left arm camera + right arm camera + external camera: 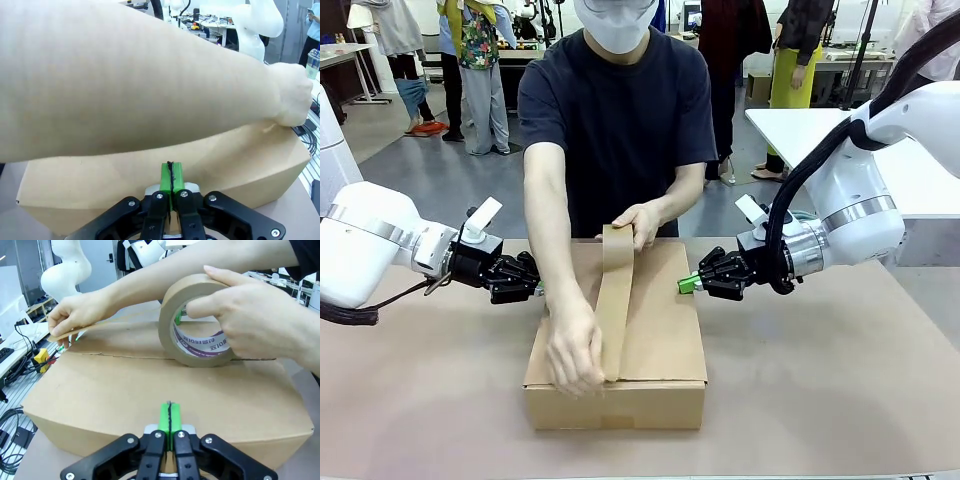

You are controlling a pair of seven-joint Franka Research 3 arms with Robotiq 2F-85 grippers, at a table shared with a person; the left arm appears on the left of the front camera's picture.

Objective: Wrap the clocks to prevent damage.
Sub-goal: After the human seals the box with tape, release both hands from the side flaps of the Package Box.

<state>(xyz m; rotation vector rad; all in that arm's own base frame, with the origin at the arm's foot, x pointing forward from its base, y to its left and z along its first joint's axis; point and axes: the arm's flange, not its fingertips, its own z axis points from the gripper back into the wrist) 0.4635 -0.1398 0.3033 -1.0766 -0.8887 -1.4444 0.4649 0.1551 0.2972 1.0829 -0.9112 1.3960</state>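
Left claw (537, 291) and right claw (688, 284) fully closed, empty, flanking the carton (660, 335)

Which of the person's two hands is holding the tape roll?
The hand at the carton's far edge grips the brown tape roll; the other hand presses the tape's loose end down near the front edge.

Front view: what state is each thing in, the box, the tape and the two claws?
Cardboard box: flaps closed.
Tape roll: in the person's hand, strip drawn out over the box top.
Left claw: shut, empty, pointing at the box's side.
Right claw: shut, empty, pointing at the box's other side.
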